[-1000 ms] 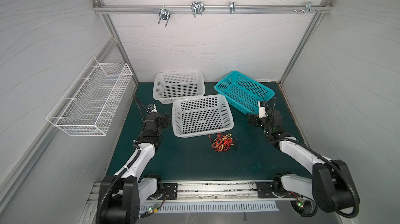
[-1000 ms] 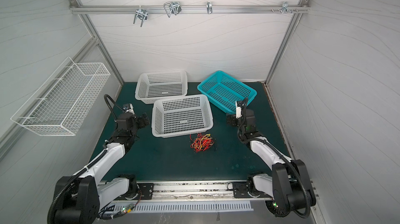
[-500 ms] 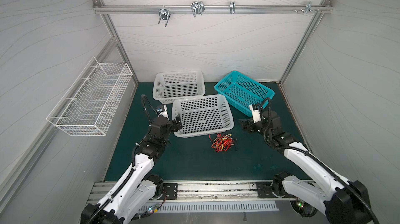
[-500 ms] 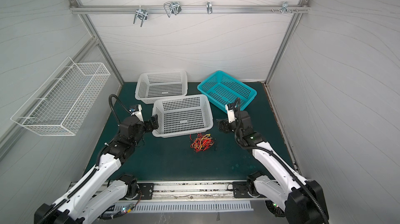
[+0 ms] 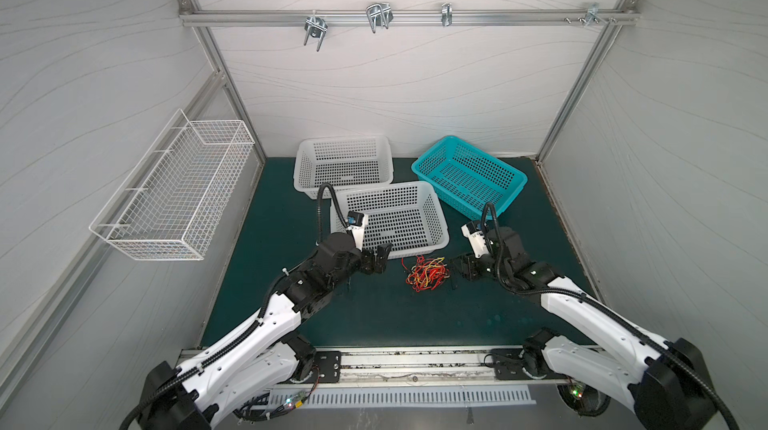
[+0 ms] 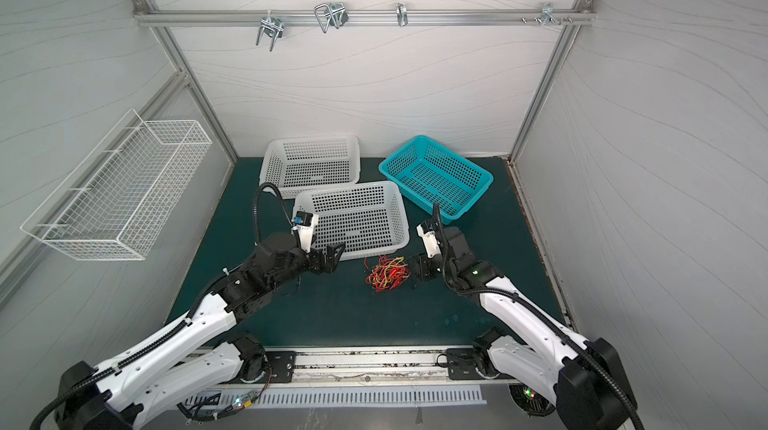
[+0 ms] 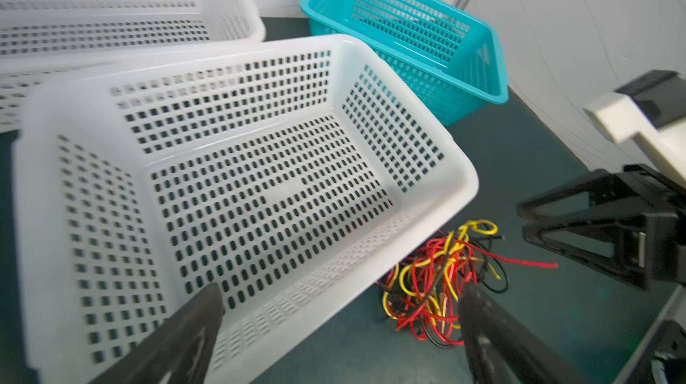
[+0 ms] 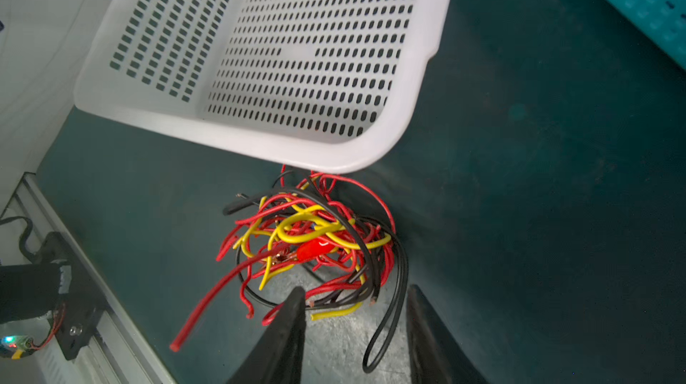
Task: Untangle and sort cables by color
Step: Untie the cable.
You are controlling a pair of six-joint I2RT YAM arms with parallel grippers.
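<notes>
Cables — a red, yellow and black tangle — lie on the green mat, just in front of the nearer white basket. Left gripper is beside them, jaws wide apart. Right gripper has its jaws partly apart, above edge strands — nothing clamped.

Overall light: bright, even and diffuse from above; in both top views you get white walls with no hot spots.
Shadows: soft and faint, beneath the near white basket on the green mat.
Blur: your left wrist view is only a little soft, with the basket holes distinct.
Sharpest: the cables, seen from the right wrist.
Pale patch: on the mat beside the cables; you cannot tell sheen from wear.
Edges: wide-angle, so the walls splay toward the corners.
</notes>
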